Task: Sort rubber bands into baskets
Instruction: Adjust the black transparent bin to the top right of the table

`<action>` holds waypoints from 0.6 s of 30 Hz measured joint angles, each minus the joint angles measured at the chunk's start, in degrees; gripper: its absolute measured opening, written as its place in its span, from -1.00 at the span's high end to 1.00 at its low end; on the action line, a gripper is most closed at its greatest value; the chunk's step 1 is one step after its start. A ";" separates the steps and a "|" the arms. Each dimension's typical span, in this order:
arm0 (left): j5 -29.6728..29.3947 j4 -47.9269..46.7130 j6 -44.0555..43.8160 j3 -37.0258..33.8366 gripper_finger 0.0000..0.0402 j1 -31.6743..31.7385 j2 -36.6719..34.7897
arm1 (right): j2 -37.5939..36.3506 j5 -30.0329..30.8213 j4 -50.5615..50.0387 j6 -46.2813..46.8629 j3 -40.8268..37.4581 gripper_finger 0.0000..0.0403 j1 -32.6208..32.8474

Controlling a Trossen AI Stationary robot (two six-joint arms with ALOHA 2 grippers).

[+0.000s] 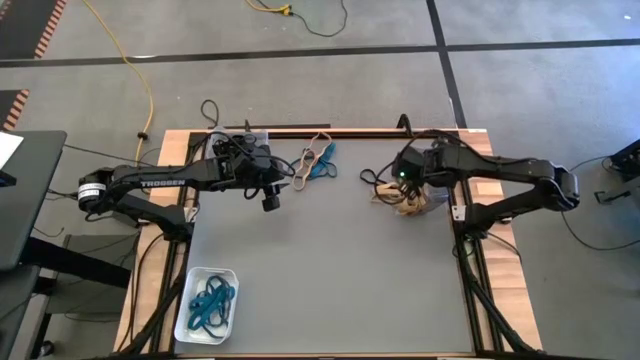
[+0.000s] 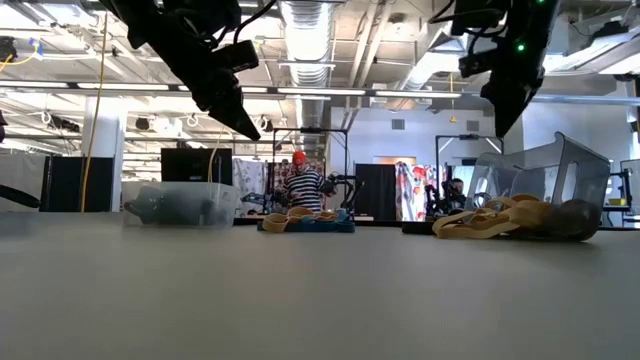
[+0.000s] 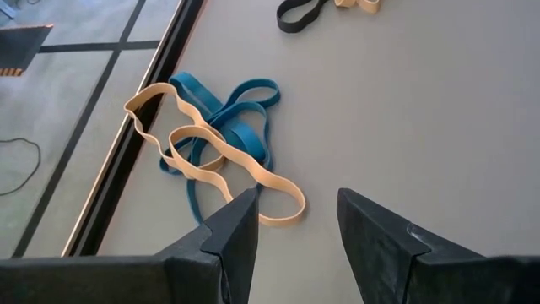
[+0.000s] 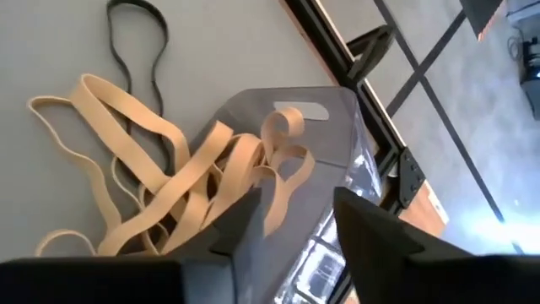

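Tan rubber bands (image 4: 160,198) spill over the rim of the tipped clear basket (image 4: 337,135), just below the right gripper (image 4: 291,224), whose fingers stand apart, holding nothing: a drop judged just made. The left gripper (image 3: 295,228), released, hovers over the tan-and-teal tangle (image 3: 215,148); next calls for descending and pinching one loop.

Desk: flat grey top (image 1: 330,270), light wooden edging.
Cable: long yellow cord (image 1: 135,75) on grey floor.
Person: striped shirt (image 2: 301,187), far background.
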 joint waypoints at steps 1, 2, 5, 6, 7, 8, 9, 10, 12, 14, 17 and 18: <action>-0.01 0.02 0.00 -0.02 0.24 -0.02 0.00 | 0.00 0.00 0.01 -0.58 0.00 0.11 -0.67; -0.01 0.02 0.00 -0.01 0.24 0.00 0.00 | 0.00 0.00 0.02 -0.94 0.00 0.06 -1.34; 0.05 -0.13 0.00 0.00 0.24 0.00 0.00 | 0.00 0.02 0.00 -0.92 0.00 -0.11 -3.81; 0.11 -0.19 0.02 -0.02 0.24 -0.02 0.00 | 0.00 0.01 -0.01 -0.76 0.00 -0.16 -4.58; 0.27 0.19 0.00 -0.20 0.24 -0.01 0.00 | 0.13 0.00 0.01 -0.75 0.00 -0.20 -5.36; 0.36 1.14 0.02 -0.73 0.24 0.00 -0.02 | 0.44 0.00 -0.01 -0.74 0.00 -0.23 -6.01; 0.36 1.11 0.04 -1.10 0.24 0.00 -0.02 | 0.81 -0.08 -0.14 -0.74 0.00 -0.26 -6.52; 0.36 1.29 0.02 -1.62 0.24 0.00 -0.02 | 1.27 -0.50 -0.14 -0.71 0.00 -0.27 -6.97; 0.36 1.98 0.04 -2.61 0.24 -0.01 -0.02 | 2.57 -1.85 0.48 -0.69 0.00 -0.28 -7.53; 0.36 2.51 0.04 -3.50 0.24 0.00 -0.02 | 4.18 -2.38 0.66 0.11 0.00 -0.28 -7.54; 0.36 2.75 0.02 -4.39 0.24 -0.02 -0.02 | 6.76 -2.63 -0.01 1.26 0.00 -0.28 -7.81; 0.36 2.70 0.02 -4.45 0.24 -0.01 -0.02 | 7.51 -2.73 -0.44 1.43 0.00 -0.28 -7.84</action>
